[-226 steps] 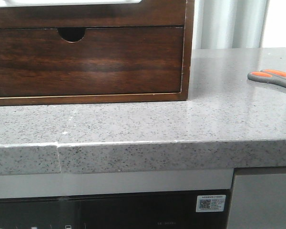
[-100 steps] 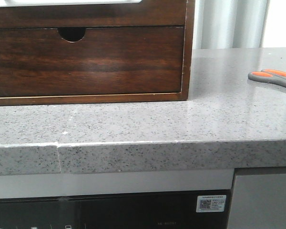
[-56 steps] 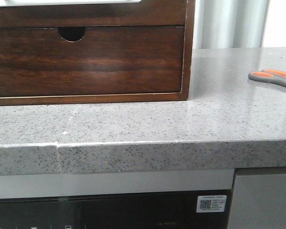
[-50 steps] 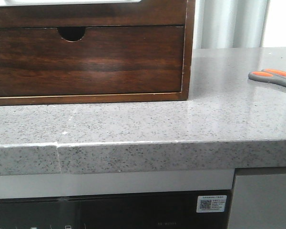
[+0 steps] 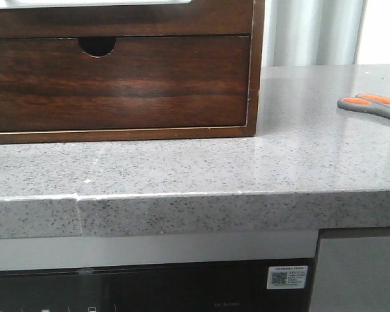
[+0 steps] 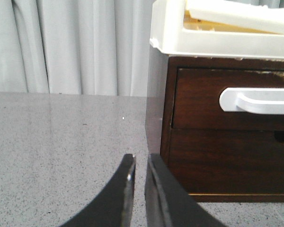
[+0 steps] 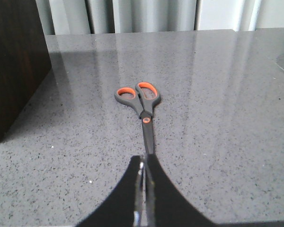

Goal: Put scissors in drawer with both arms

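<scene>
The scissors (image 5: 369, 104), grey with orange-lined loops, lie flat on the counter at the far right, their blades cut off by the front view's edge. In the right wrist view the scissors (image 7: 143, 101) point their blades at my right gripper (image 7: 144, 160), which is shut; the blade tip is hidden behind my fingertips. The dark wooden box (image 5: 117, 84) stands at the left. Its upper drawer (image 6: 199, 99) is closed and carries a white bar handle (image 6: 255, 100). My left gripper (image 6: 138, 161) is shut to a thin slit, empty, beside the box's left corner. Neither gripper shows in the front view.
The lower drawer has a half-round notch (image 5: 97, 45) and is closed. A white tray (image 6: 217, 38) sits on top of the box. The speckled grey counter (image 5: 279, 162) ends in a front edge (image 5: 195, 208). Pale curtains (image 6: 61, 47) hang behind.
</scene>
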You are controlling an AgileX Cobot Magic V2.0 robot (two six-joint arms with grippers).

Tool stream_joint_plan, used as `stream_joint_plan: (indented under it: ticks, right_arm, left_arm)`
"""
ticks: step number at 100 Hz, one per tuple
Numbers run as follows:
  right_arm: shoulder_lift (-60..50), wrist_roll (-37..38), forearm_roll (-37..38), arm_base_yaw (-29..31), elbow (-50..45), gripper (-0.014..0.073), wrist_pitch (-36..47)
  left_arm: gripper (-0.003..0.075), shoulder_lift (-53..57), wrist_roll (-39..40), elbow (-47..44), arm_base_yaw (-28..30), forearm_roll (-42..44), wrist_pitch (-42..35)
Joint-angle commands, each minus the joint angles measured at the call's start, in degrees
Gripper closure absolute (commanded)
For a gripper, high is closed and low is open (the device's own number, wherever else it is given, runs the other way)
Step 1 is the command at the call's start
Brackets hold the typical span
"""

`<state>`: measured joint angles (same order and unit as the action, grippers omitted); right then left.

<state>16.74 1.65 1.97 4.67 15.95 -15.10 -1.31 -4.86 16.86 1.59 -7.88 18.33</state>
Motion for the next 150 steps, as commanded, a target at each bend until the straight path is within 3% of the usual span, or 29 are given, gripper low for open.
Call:
stream_joint_plan:
  ticks: [1, 10, 27, 34, 47, 76, 107, 150]
  right_arm:
    - [2.8, -0.3, 0.2, 0.0, 3.6, 0.069, 4.3]
    - [4.0, -0.3, 0.2, 0.0, 3.9, 0.069, 5.2]
    - [4.0, -0.3, 0.2, 0.0, 3.7, 0.069, 4.9]
    - [4.0, -0.3, 0.2, 0.0, 3.7, 0.069, 4.1]
    - [4.0, -0.3, 0.2, 0.0, 3.7, 0.069, 4.0]
    - [4.0, -0.3, 0.2, 0.0, 3.6, 0.069, 3.0]
    - [4.0, -0.3, 0.2, 0.0, 3.7, 0.069, -3.1]
    - [4.0, -0.3, 0.2, 0.0, 3.7, 0.069, -4.4]
  left_arm:
    - [0.0715, -1.6, 0.1, 2.1, -0.1, 0.2, -3.7]
    - [0.069, -2.1, 0.1, 2.1, -0.1, 0.2, -3.6]
    - [0.0426, -3.2, 0.1, 2.0, -0.1, 0.2, -6.7]
    - [0.037, -3.2, 0.1, 1.3, -0.1, 0.2, -10.5]
    - [0.0372, -3.3, 0.1, 0.6, -0.1, 3.2, -15.1]
    - [0.0372, -10.4, 0.0, 0.9, -0.1, 26.5, -20.8]
    - [0.0372, -25.4, 0.2, 2.9, -0.1, 45.0, -39.8]
    - [0.0395, -39.0, 0.1, 6.4, -14.0, 54.2, -42.8]
